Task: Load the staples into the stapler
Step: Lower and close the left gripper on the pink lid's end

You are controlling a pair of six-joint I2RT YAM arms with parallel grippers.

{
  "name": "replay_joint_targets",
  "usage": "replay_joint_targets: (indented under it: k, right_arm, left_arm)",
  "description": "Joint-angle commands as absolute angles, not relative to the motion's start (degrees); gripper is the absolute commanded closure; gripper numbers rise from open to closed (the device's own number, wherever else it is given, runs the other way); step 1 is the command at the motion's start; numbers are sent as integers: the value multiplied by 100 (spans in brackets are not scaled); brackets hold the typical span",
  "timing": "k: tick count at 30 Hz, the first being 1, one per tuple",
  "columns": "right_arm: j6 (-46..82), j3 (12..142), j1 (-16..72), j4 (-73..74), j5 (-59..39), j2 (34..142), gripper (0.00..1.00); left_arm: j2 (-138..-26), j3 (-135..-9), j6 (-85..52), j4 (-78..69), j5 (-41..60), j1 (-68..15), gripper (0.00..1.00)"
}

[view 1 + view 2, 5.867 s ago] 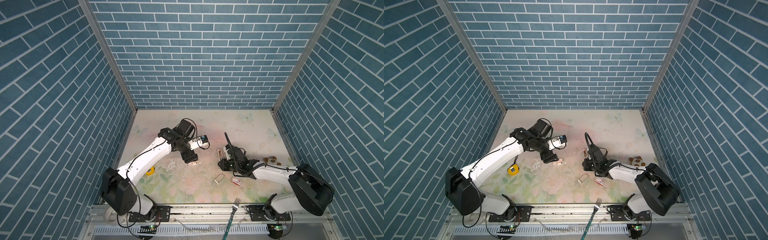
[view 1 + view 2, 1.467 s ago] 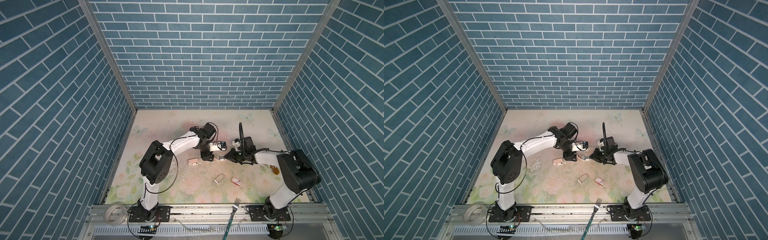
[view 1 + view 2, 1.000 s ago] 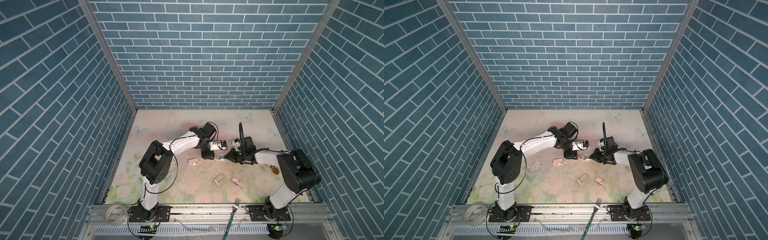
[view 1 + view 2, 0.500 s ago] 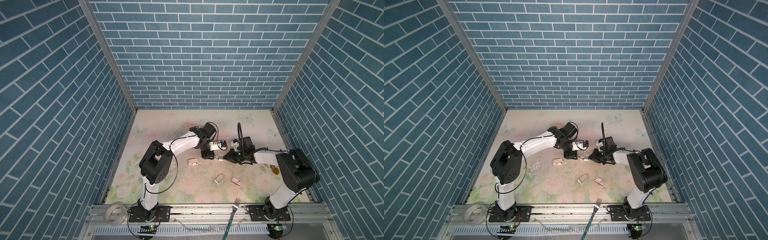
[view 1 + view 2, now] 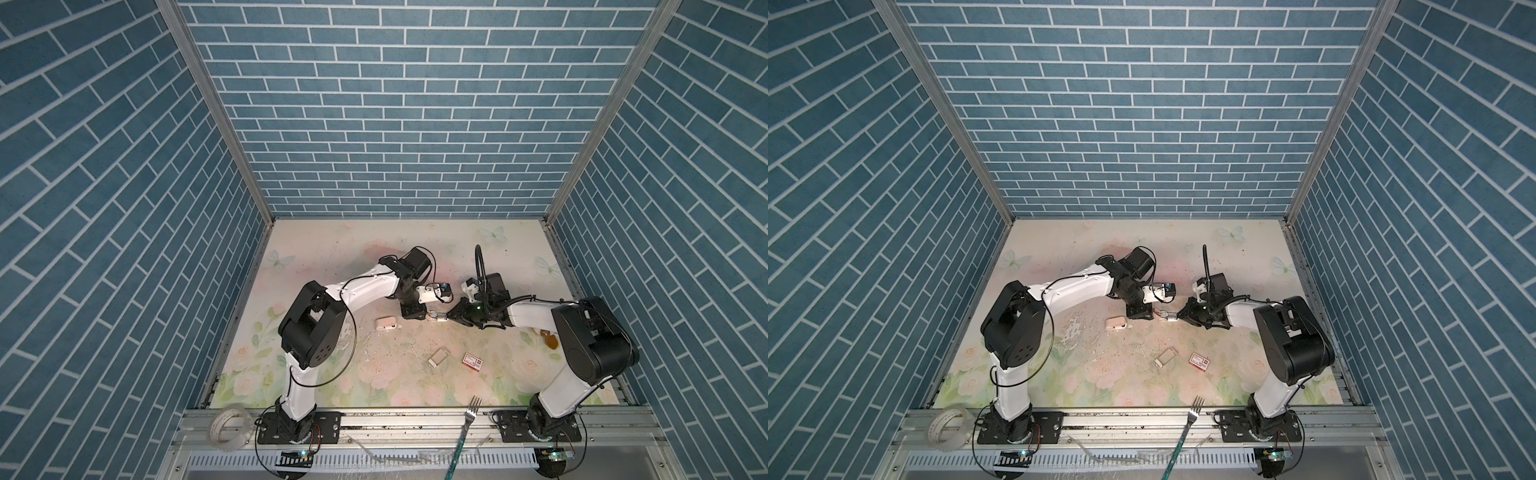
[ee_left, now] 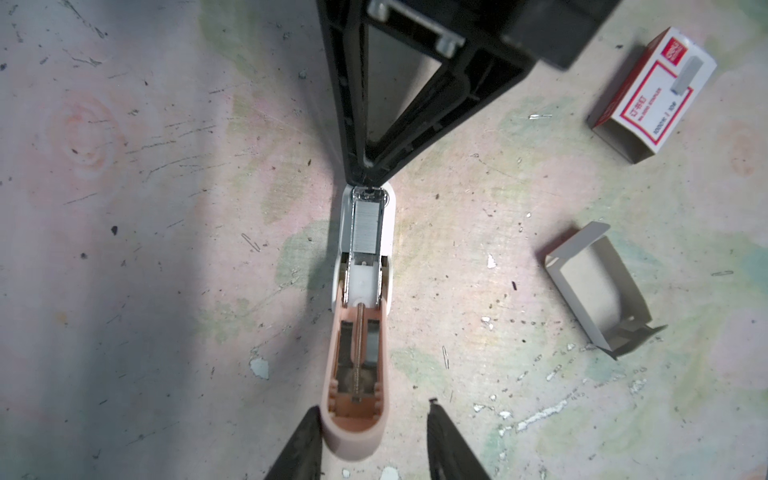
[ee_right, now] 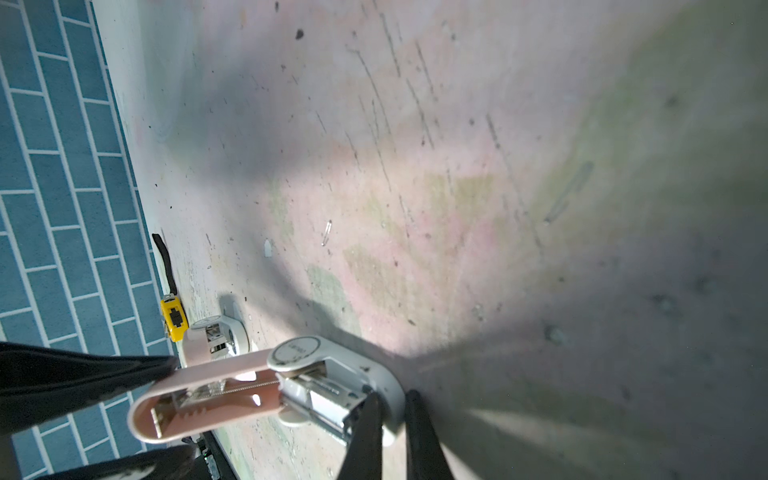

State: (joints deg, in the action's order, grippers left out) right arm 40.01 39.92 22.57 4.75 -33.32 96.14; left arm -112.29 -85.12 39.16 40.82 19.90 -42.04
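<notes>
Staples [image 6: 365, 226] in open stapler [image 6: 361, 291] (lid [image 6: 353, 436] back)

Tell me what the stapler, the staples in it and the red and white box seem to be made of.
The stapler: pink and white shell, probably matte plastic, with moulded ribs inside the lid; the channel looks like shiny metal. The staples: silvery metal, bright with fine lines. The box: likely thin printed cardboard; its open end shows dull grey walls.

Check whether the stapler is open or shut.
Open. The stapler has its pink lid swung back, and staples lie exposed inside.
</notes>
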Motion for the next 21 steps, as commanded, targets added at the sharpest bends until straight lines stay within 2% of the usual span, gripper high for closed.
replay_joint_targets:
  k: [1, 21]
  right_arm:
    - [3797, 4027, 2303, 202, -3268, 9729, 87]
    - [3726, 4072, 2303, 141, -3287, 9764, 89]
  left_arm:
    - [-11259, -8440, 3888, 4078, 1968, -4252, 58]
    - [-11422, -8646, 3937, 4211, 2034, -4264, 71]
